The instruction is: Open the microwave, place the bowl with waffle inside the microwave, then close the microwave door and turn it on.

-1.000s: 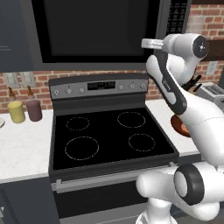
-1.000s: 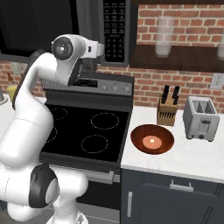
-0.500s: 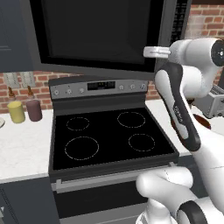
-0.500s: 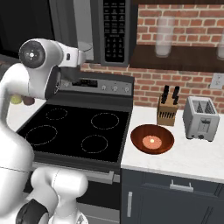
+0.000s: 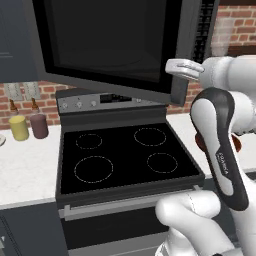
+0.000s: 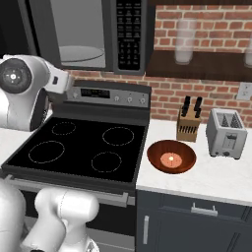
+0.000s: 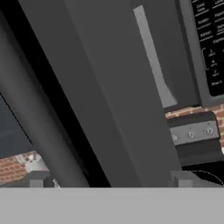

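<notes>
Red brick wall (image 6: 197, 83), white countertop (image 6: 221, 174), dark cabinets (image 6: 192, 226) below.

Glossy white rounded arm (image 5: 220, 150) segments, dark grey joint bands, small grey lettering along one band.

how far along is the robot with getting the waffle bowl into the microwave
Done: the microwave door is swung open, showing the turntable inside the microwave. In hand: nothing; the gripper is open beside the door edge. Left: the bowl with the waffle sits on the counter right of the stove; load it, close, start.
</notes>
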